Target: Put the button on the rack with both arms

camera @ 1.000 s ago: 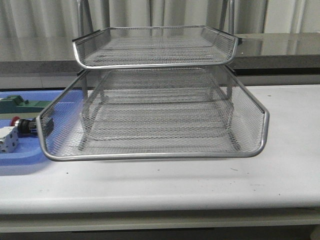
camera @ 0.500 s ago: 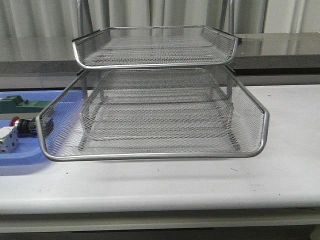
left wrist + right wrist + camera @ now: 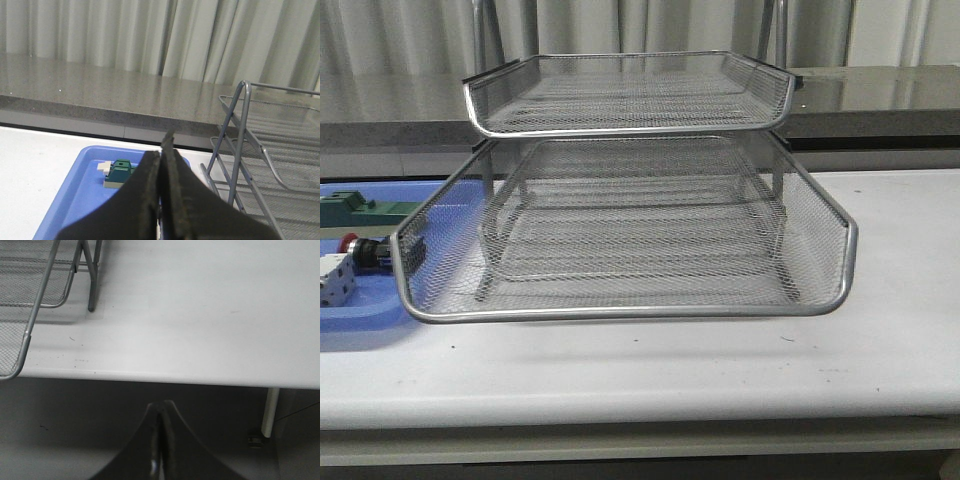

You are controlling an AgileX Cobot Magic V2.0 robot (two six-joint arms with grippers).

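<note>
blue tray [image 3: 360, 315] w/ green block [image 3: 360, 208], white-grey block [image 3: 334, 280]; white table [image 3: 880, 340]

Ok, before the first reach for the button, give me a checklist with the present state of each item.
1. Button located: ok, lying on the blue tray left of the rack, partly hidden by the mesh.
2. Rack tiers free to receive it: ok, nothing shows in the tiers.
3. Left claw ready to grasp: not ok, fingers shut, over the blue tray.
4. Right claw ready: not ok, shut, beyond the table edge.
5. Clear approach to the button: cannot tell, the white-grey block sits right beside it.
</note>
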